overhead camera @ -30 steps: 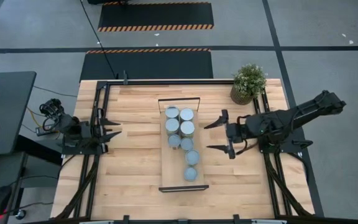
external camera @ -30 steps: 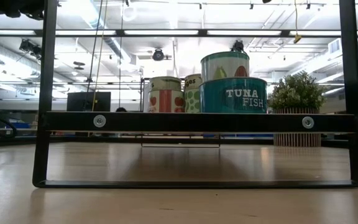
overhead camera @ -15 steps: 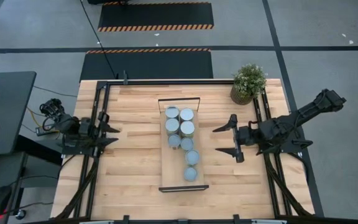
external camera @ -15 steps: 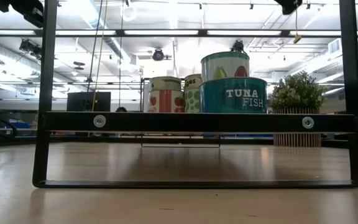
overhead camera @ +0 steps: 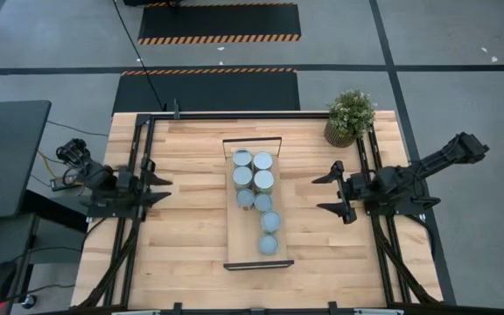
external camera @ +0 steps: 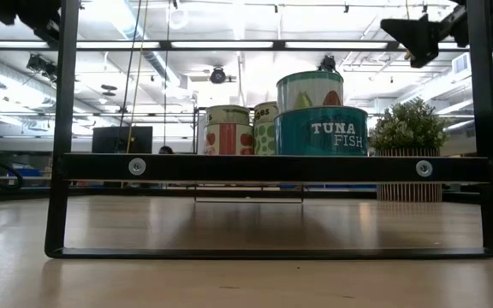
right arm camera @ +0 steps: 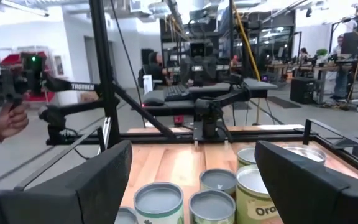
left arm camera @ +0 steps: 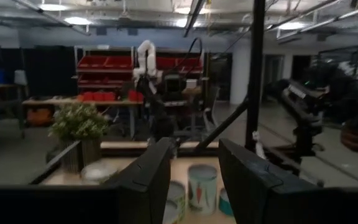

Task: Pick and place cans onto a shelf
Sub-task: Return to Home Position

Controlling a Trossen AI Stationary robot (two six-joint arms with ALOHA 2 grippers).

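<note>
The left gripper (overhead camera: 158, 189) hangs over the table (overhead camera: 191, 254) well to the left of the shelf (overhead camera: 240, 238), about level with the shelf's middle. Its fingers (left arm camera: 148, 180) are parted by a modest gap and grip nothing. The shelf lies lengthwise down the middle of the table, and all the cans (overhead camera: 263, 180) stand on it. They are set side by side in pairs over the half toward the potted plant (overhead camera: 350, 115). From there they run in single file along the shelf's right side toward the other end, where the left side of the board is bare. Seen from table height, the can nearest that end is a squat teal tuna can (external camera: 321, 130), with a taller can just behind it and more cans to its left. To the right of the shelf and well apart from it, the right gripper (overhead camera: 319, 193) hovers about level with the shelf's middle. Its fingers (right arm camera: 92, 186) are spread wide around nothing and point toward the cans. The potted plant stands off the shelf's right side, past its far end and near the table's corner.
</note>
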